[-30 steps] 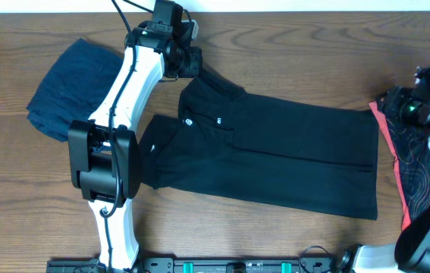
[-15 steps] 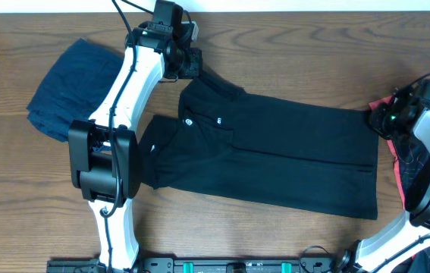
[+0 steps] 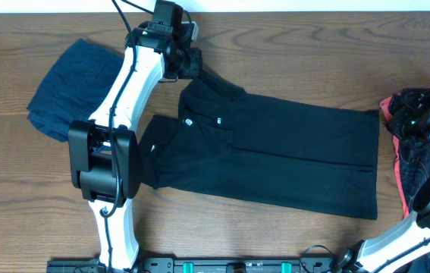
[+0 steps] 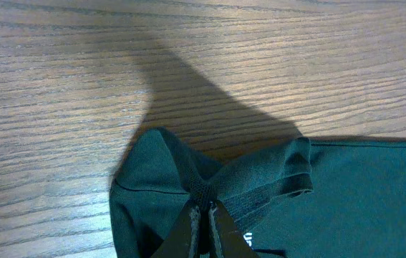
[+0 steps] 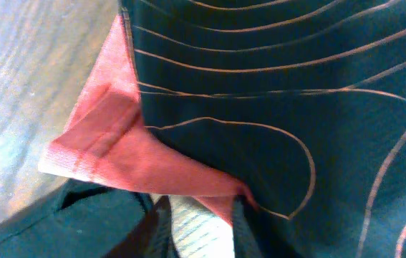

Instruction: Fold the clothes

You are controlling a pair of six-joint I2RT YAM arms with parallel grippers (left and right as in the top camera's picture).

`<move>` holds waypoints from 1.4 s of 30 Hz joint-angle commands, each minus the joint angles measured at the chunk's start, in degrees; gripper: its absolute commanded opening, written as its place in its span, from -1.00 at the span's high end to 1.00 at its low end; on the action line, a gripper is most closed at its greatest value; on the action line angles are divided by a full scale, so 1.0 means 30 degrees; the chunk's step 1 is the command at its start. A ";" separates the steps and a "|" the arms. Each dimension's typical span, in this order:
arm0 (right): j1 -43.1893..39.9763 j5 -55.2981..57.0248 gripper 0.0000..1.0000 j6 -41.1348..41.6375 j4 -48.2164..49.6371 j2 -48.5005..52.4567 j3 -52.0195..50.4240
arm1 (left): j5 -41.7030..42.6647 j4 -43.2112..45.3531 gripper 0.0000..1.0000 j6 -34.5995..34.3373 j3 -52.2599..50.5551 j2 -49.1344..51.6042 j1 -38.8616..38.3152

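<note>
Left gripper (image 4: 204, 209) pinching black shirt (image 3: 290, 152) collar, right gripper (image 5: 199, 223) over patterned garment (image 5: 296, 86), grip unclear, wood-grain table (image 3: 275, 45)

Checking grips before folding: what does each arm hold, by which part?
The left gripper pinches the black shirt at a fold by its collar. The right gripper sits at the coral edge of the patterned garment; a hold cannot be told.

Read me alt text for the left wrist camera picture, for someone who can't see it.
The left pincer is shut on a bunched fold of the soft dark shirt, pinching it at the bottom centre of the frame. The rest of the fabric spreads to the right over a brown wood-grain table.
</note>
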 commanded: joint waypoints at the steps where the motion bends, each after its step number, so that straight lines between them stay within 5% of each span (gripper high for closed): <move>1: 0.0022 -0.1392 0.33 -0.0036 0.0197 0.0255 -0.0066 | 0.0160 -0.0066 0.88 0.0131 0.0102 0.0051 0.0029; 3: 0.0131 -0.1887 0.09 -0.0240 0.0299 0.0255 -0.0066 | 0.0168 -0.0087 0.88 0.0131 0.0102 0.0051 0.0029; 7: 0.0328 -0.1887 -0.08 -0.0335 0.0372 0.0270 -0.0066 | 0.0168 -0.0219 0.88 0.0131 0.0102 0.0051 0.0029; 17: 0.1362 -0.1887 -0.07 -0.0685 0.0437 0.1341 -0.0080 | 0.0168 -0.0277 0.88 0.0131 0.0102 0.0051 0.0029; 26: 0.1501 -0.2098 0.14 -0.0699 0.0474 0.1515 -0.0073 | 0.0168 -0.0270 0.88 0.0131 0.0102 0.0051 0.0029; 42: 0.1530 -0.2681 0.08 -0.1122 0.0277 0.1515 -0.0073 | 0.0168 -0.0262 0.88 0.0131 0.0102 0.0051 0.0029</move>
